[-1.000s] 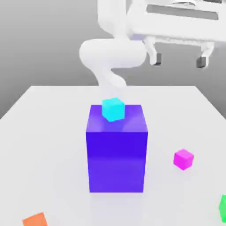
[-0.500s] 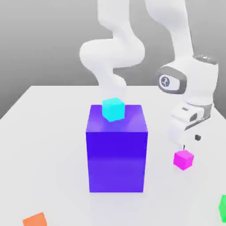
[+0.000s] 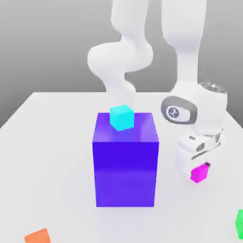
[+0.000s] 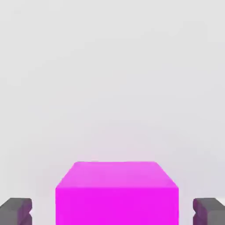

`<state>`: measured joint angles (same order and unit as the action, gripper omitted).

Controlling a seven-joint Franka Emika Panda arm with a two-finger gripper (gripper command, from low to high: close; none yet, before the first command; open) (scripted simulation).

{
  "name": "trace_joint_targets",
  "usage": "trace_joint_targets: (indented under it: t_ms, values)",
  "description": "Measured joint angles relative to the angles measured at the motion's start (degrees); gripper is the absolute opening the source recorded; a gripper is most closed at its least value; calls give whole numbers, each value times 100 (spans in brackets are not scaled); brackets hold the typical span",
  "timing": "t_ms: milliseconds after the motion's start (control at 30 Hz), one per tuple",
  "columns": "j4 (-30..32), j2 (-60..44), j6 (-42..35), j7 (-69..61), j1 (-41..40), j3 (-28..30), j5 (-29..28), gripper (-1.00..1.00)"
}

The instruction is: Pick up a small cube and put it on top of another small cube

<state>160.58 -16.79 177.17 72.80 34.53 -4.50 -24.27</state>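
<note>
The small magenta cube (image 3: 200, 175) rests on the white table (image 3: 47, 142), to the exterior view's right of the big blue-violet block (image 3: 125, 161). My gripper (image 3: 200, 169) has come down over it from above. In the hand view the magenta cube (image 4: 116, 193) lies between the two dark fingertips (image 4: 16, 211), with a gap on each side, so the gripper (image 4: 113, 214) is open around it and touches neither face. A small cyan cube (image 3: 122, 117) sits on top of the blue-violet block.
A small green cube (image 3: 240, 223) lies at the exterior view's right edge near the front. An orange cube (image 3: 38, 236) lies at the front left. The tall blue-violet block stands close to my hand, on the exterior view's left of it.
The hand dropped from high above the table down onto the magenta cube, and its fingers now straddle it, still wide open. No cube has moved.
</note>
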Motion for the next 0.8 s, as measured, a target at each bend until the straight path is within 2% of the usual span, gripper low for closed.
trace_joint_targets:
  t_ms: [133, 233, 500, 700, 800]
  values:
    - [-4, -30, 30, 34, 49, 58, -43, -100]
    - [15, 161, -125, -57, -269, -305, 96, -100]
    - [185, 964, -715, -995, -1167, -1529, 1374, -100]
    - [356, 1524, -1128, -1655, -1247, -1819, 2231, -100]
    - [46, 1503, -1409, -2160, -1323, -1857, 2482, -100]
